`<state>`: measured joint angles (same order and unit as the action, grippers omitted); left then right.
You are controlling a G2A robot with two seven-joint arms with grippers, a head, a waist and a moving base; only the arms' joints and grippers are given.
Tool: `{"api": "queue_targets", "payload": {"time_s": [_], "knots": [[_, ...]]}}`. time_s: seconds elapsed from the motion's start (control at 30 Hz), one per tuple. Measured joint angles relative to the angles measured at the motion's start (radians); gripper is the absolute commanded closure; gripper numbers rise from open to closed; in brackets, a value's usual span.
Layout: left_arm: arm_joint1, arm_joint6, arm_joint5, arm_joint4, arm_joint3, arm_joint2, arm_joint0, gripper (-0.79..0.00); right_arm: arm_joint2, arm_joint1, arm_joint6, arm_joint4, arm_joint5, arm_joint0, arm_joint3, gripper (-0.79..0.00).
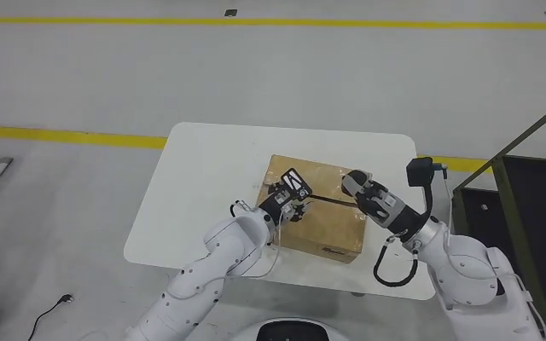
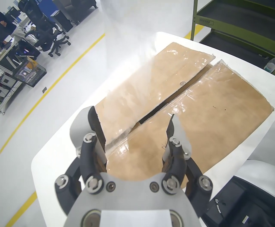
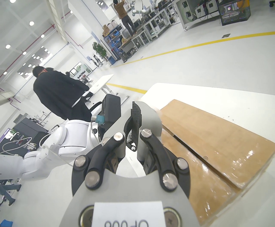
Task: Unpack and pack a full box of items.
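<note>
Sitting on a table, a cardboard box; left end effector apart above it, right end effector seemingly together.

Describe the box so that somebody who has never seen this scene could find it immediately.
Look at the white table with rounded corners, beside a green shelf rack. On it lies one brown cardboard box. It is the only brown thing there, and its two taped, shiny top flaps meet at a narrow dark gap.
</note>
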<state>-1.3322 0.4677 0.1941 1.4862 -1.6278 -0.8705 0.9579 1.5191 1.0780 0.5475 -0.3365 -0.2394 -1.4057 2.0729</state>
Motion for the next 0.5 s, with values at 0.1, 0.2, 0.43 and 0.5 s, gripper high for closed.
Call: {"api": "queue_targets", "payload": {"time_s": [0.1,0.2,0.43,0.5], "knots": [[-0.006,-0.002,-0.009,-0.002,0.013,0.002,-0.012,0.0,-0.006,0.0,0.002,-0.004,0.003,0.0,0.001,0.0],[-0.01,-0.007,-0.013,-0.001,0.017,0.003,-0.014,0.0,-0.01,0.0,0.001,-0.009,0.008,0.0,-0.002,0.0],[-0.009,-0.013,-0.012,0.007,0.013,-0.025,0.008,0.0,-0.005,-0.001,-0.007,-0.019,0.014,-0.006,-0.003,-0.225],[-0.007,-0.013,-0.01,0.006,0.005,-0.04,0.018,0.0,0.0,-0.001,-0.011,-0.019,0.014,-0.009,-0.004,-0.431]]}}
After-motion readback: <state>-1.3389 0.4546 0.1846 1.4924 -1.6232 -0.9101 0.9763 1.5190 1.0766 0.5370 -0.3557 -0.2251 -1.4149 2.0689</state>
